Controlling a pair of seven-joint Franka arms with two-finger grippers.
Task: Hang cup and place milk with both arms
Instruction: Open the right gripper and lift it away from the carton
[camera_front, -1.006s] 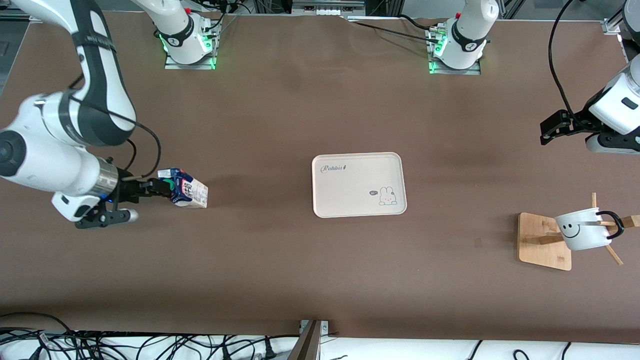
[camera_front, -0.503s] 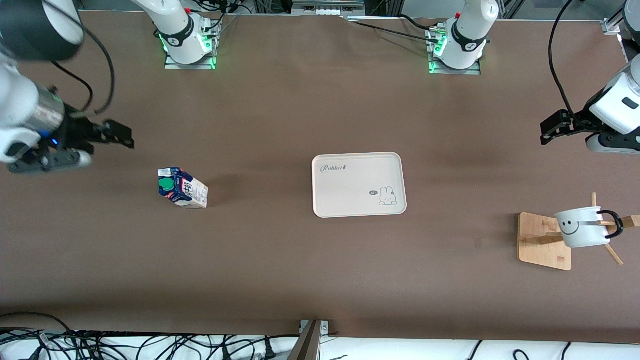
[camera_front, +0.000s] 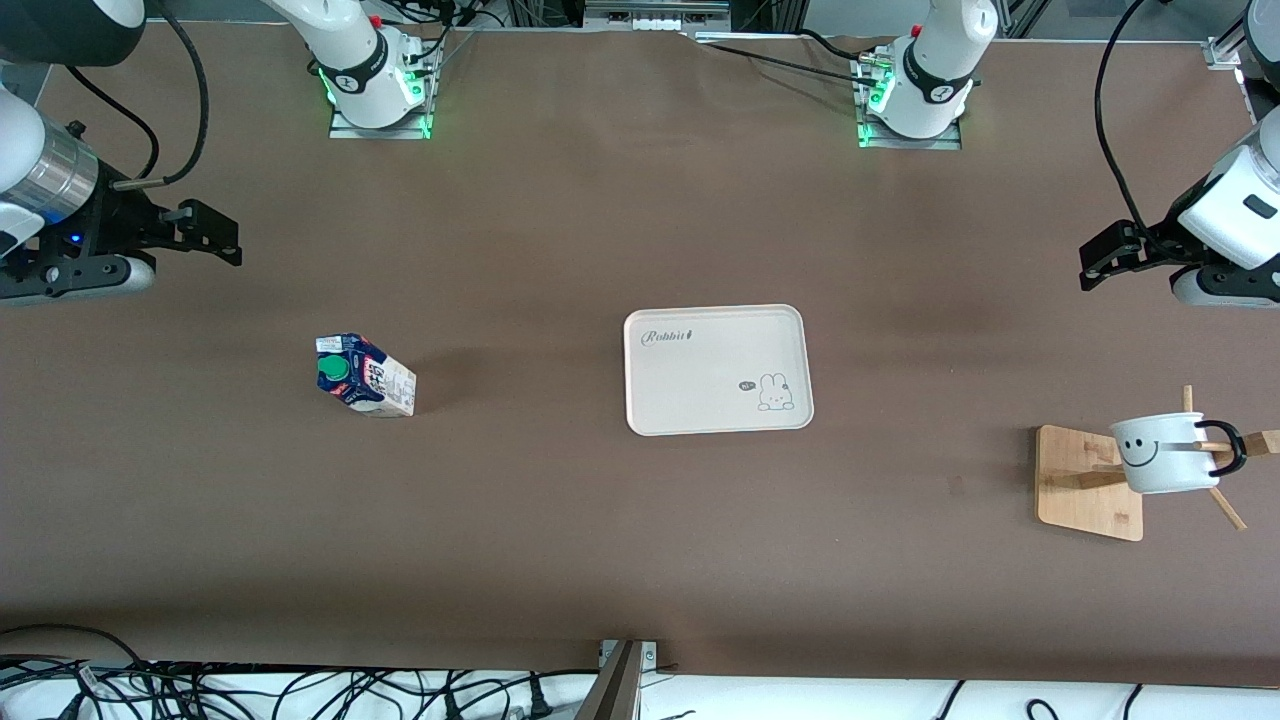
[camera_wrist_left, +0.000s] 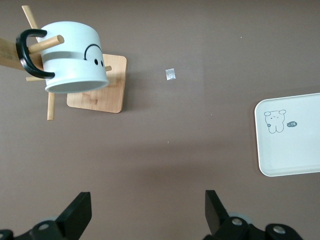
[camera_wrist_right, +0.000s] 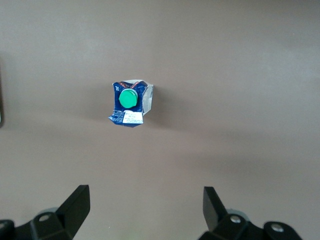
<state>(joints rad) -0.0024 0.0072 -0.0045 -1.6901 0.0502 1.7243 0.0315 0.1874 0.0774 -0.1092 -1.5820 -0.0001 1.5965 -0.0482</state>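
The milk (camera_front: 365, 375) stands upright on the table toward the right arm's end, green cap up; the right wrist view looks down on the same milk (camera_wrist_right: 131, 102). My right gripper (camera_front: 225, 238) hangs open and empty in the air, off to the side of the carton, closer to the right arm's base; its fingers (camera_wrist_right: 75, 205) hold nothing. The cup (camera_front: 1165, 455) hangs by its black handle on a peg of the wooden rack (camera_front: 1085, 480), as the left wrist view also shows the cup (camera_wrist_left: 72, 57). My left gripper (camera_front: 1092, 268) waits open above the table near the rack.
A white rabbit-print tray (camera_front: 715, 368) lies at the table's middle, and its edge shows as the tray (camera_wrist_left: 290, 135) in the left wrist view. A tiny pale scrap (camera_wrist_left: 170, 74) lies on the table beside the rack base (camera_wrist_left: 100, 95). Cables run along the front edge.
My right gripper was at the milk's top a second ago; it has risen and drawn back toward the right arm's base. The milk stays standing in place. The left arm has not moved.
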